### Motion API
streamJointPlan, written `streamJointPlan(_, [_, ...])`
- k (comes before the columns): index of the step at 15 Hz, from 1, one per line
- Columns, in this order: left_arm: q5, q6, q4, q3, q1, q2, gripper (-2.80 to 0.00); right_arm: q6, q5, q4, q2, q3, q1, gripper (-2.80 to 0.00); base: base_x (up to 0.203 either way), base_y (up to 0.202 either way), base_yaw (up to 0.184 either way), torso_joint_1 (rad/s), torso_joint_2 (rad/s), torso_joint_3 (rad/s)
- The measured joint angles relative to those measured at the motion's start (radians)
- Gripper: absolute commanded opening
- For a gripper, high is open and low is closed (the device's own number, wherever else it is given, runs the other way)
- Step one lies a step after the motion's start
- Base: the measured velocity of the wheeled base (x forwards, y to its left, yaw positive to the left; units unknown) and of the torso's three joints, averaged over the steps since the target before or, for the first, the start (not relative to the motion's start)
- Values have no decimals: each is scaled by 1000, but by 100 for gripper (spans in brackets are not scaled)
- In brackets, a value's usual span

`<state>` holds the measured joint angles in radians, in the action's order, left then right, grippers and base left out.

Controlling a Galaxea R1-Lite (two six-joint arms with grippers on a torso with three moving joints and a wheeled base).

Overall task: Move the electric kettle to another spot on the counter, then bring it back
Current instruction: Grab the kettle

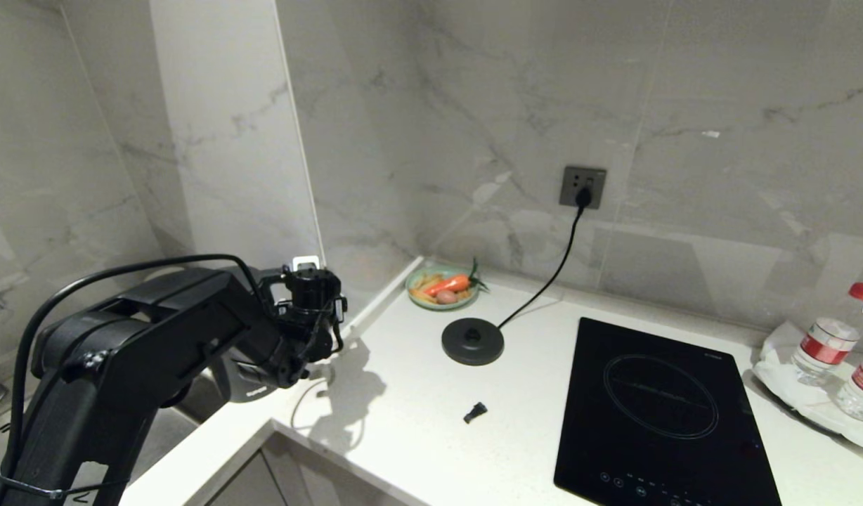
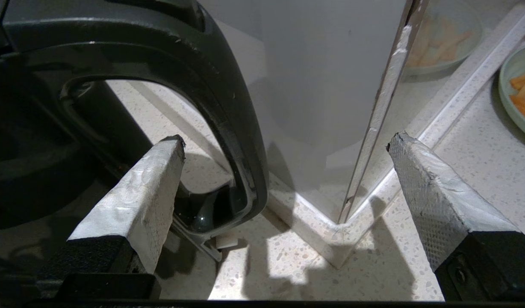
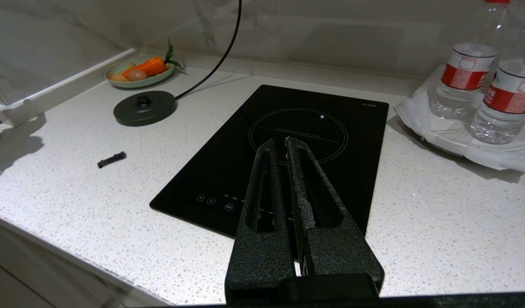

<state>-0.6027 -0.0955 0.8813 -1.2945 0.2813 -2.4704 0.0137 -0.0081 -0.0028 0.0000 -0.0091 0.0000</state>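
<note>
The black electric kettle (image 2: 228,107) stands on the white speckled counter (image 1: 403,436) at its left corner, beside the wall pillar. In the head view my left arm (image 1: 192,330) covers nearly all of it; only a dark rounded part of the kettle (image 1: 245,388) shows below the wrist. My left gripper (image 2: 286,143) is open wide. The kettle's loop handle passes between its fingers, close to one taped finger (image 2: 138,201) and far from the other, and is not clamped. My right gripper (image 3: 284,143) is shut and empty, hanging over the black hob (image 3: 288,141).
The round black base disc (image 1: 472,341) with its cord to the wall socket (image 1: 582,186) sits mid-counter. Behind it is a green plate of carrot and fries (image 1: 442,286). A small black piece (image 1: 476,412) lies near the hob (image 1: 663,414). Water bottles (image 1: 828,344) stand far right.
</note>
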Motion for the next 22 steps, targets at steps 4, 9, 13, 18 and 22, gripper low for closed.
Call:
streamJointPlan(4, [31, -1, 0, -11, 0, 0, 0, 0, 0, 0, 0, 0, 0, -280, 0, 0, 0, 0, 0, 0])
streamJointPlan(9, [39, -2, 0, -70, -21, -32, 0, 0, -1, 0, 0, 0, 0, -280, 0, 0, 0, 0, 0, 0])
streamJointPlan(13, [41, -10, 3, -57, -32, -38, 0, -1, 0, 0, 0, 0, 0, -280, 0, 0, 0, 0, 0, 0])
streamJointPlan(18, [40, -3, 113, 17, -34, -27, 0, 0, 0, 0, 0, 0, 0, -280, 0, 0, 0, 0, 0, 0])
streamJointPlan(22, [42, -5, 137, 48, -46, -19, 0, -1, 0, 0, 0, 0, 0, -280, 0, 0, 0, 0, 0, 0])
